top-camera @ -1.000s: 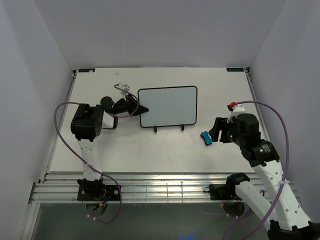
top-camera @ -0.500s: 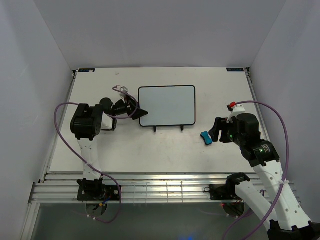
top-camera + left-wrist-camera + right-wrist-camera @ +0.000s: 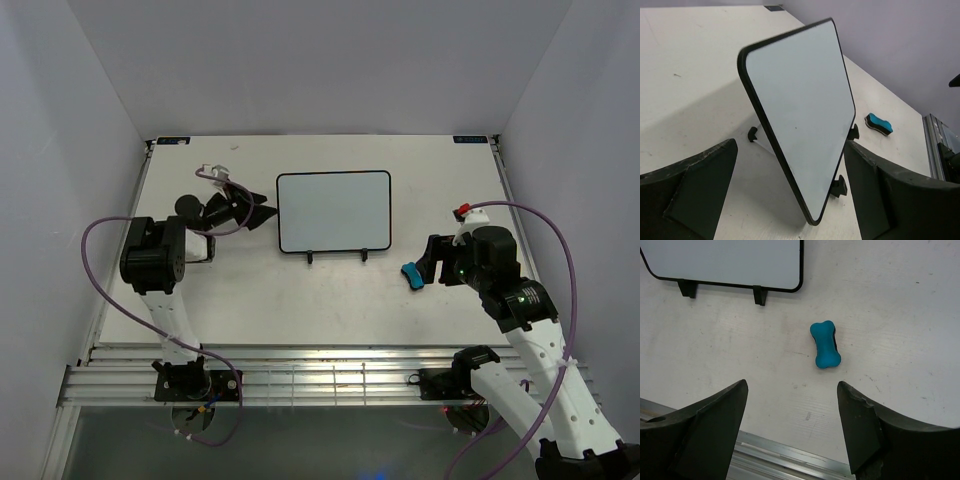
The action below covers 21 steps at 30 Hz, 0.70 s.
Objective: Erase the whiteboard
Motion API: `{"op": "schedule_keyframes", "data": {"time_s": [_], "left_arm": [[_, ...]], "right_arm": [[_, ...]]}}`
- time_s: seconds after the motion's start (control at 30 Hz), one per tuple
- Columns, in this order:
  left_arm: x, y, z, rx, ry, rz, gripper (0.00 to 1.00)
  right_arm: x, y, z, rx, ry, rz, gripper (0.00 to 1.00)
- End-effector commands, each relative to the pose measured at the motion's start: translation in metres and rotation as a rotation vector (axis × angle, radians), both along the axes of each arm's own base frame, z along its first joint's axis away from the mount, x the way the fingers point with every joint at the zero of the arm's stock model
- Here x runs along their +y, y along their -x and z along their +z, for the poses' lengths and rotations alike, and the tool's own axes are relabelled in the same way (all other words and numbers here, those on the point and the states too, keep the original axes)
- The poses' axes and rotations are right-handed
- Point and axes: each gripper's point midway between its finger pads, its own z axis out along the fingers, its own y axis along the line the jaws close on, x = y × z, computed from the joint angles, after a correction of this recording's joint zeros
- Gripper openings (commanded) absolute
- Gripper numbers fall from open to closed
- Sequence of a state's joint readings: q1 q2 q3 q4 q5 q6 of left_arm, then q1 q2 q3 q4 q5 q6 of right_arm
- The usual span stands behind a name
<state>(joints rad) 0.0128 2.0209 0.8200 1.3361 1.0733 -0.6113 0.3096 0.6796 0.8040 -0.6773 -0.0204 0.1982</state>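
**Whiteboard station: left arm drawn back from the board**

- Left gripper (image 3: 262,206): a second ago at the whiteboard's left edge; now withdrawn toward the left edge of the bench (image 3: 300,300), apart from the board. Jaws spread wide, holding nothing.
- Whiteboard (image 3: 334,210): unmoved. It leans back on its black stand feet (image 3: 311,258), mid-bench, toward the far edge. Face plain white.
- Right gripper (image 3: 428,264): position unchanged, near the right edge. Jaws parted, empty.
- Blue eraser (image 3: 410,274): lies flat on the bench just beside the right gripper, near the board's lower right corner, apart from it.
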Motion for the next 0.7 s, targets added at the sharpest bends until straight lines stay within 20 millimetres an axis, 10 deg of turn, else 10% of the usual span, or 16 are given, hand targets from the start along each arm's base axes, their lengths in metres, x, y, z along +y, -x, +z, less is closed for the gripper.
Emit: {"op": "schedule_keyframes", "data": {"time_s": [0.0,0.23,0.43,0.67], "left_arm": [[0.016,0.002,0.072,-0.309,0.028,0.05,0.98],[0.085,-0.012,0.124,-0.092,0.223,0.467,0.98],[0.123,0.001,0.081,0.367,0.103,0.8,0.98],[0.12,0.083,0.023,0.797,0.022,0.863,0.98]], "right_arm": [[0.0,-0.009,0.019,-0.087,-0.013,-0.01,0.78],[0.004,-0.013,0.004,-0.041,-0.029,-0.018,0.78],[0.009,-0.018,-0.016,0.007,-0.042,-0.024,0.78],[-0.016,-0.029,-0.052,0.084,0.054,-0.175,0.79]]}}
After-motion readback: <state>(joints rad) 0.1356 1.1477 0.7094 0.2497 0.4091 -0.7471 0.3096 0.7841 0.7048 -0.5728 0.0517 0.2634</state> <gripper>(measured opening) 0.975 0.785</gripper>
